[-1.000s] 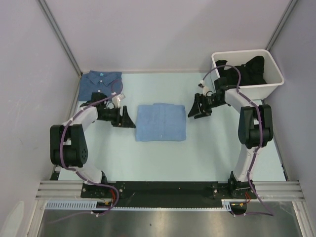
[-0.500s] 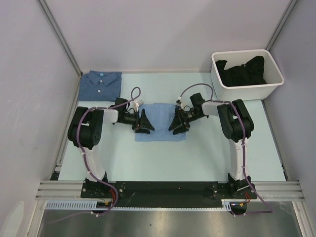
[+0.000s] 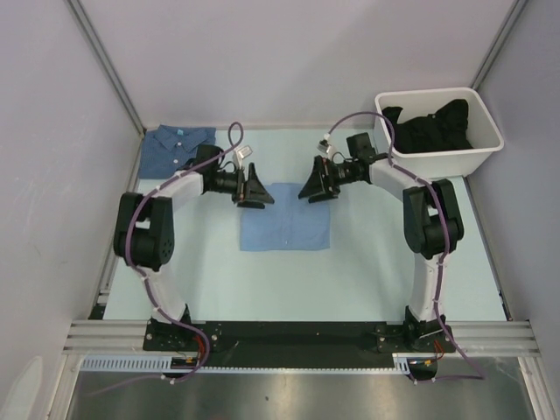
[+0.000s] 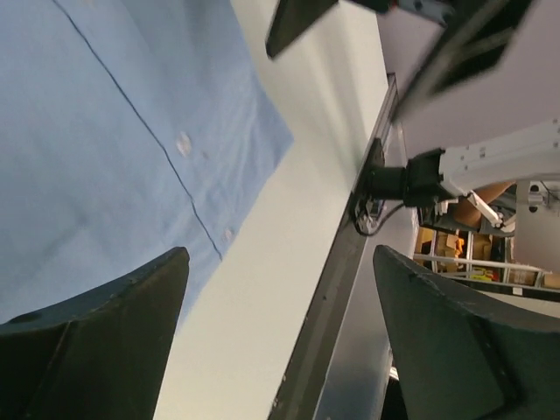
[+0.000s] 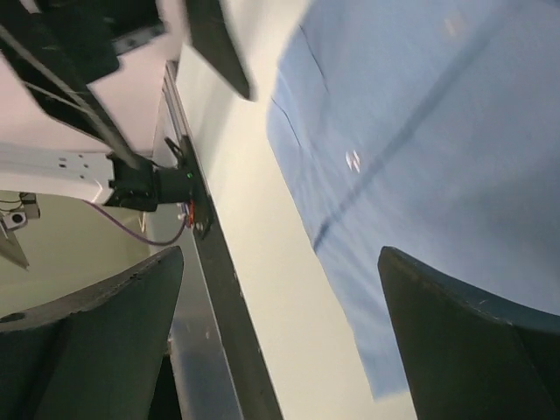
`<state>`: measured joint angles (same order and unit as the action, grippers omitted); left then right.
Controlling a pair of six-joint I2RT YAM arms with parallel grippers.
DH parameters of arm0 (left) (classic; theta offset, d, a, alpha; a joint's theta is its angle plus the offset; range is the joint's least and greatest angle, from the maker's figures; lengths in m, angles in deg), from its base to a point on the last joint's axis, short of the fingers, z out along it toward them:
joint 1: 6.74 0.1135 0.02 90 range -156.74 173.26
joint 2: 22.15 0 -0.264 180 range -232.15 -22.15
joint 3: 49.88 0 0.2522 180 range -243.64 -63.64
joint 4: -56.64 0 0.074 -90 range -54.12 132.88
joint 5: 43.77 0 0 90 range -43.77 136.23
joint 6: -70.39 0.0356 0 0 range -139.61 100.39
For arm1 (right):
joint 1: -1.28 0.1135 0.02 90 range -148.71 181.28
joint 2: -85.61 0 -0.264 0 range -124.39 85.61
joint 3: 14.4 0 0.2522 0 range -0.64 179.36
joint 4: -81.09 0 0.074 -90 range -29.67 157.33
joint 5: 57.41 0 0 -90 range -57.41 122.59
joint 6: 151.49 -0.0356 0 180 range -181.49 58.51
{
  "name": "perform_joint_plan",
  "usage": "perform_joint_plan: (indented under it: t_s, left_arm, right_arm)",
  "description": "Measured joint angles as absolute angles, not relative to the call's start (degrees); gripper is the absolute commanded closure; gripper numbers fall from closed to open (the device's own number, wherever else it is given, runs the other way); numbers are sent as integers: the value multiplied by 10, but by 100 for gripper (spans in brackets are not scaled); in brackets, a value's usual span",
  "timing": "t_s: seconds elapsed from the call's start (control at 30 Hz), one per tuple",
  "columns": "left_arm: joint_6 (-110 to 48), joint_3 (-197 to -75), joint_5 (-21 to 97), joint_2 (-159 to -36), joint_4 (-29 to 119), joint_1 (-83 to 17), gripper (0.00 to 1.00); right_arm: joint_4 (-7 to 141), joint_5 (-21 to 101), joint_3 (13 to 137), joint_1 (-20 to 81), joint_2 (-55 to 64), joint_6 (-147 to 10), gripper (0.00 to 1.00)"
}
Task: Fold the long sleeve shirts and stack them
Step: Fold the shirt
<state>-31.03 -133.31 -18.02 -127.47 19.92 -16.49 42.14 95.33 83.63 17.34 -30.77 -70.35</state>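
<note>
A light sky-blue shirt (image 3: 287, 219) lies folded in a rectangle at the table's middle. It also shows in the left wrist view (image 4: 114, 131) and in the right wrist view (image 5: 437, 157), with buttons showing. A darker denim-blue shirt (image 3: 173, 147) with a turquoise neck label lies folded at the back left corner. My left gripper (image 3: 259, 191) is open and empty above the light shirt's far left corner. My right gripper (image 3: 311, 185) is open and empty above its far right corner.
A white bin (image 3: 439, 129) holding dark clothing stands at the back right. Grey walls close in the table on the left, back and right. The arm bases sit on a black rail (image 3: 289, 332) at the near edge.
Both grippers have moved from over the light shirt's middle toward its far edge. One second ago they were wide apart at the shirt's sides. The shirts have not moved.
</note>
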Motion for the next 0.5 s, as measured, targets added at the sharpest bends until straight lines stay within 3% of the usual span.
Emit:
perform_joint_plan:
  t_s: [0.07,0.27,0.5]
  left_arm:
    - [-347,-1375,-178,-1319,233,-172,1]
    - [-453,-1450,-131,-1464,341,-176,1]
    - [-495,-1389,-143,-1457,377,-139,1]
  right_arm:
    - [481,955,858,188,-322,-746,0]
    - [641,939,882,187,-425,-843,0]
    - [586,931,898,138,-458,-789,0]
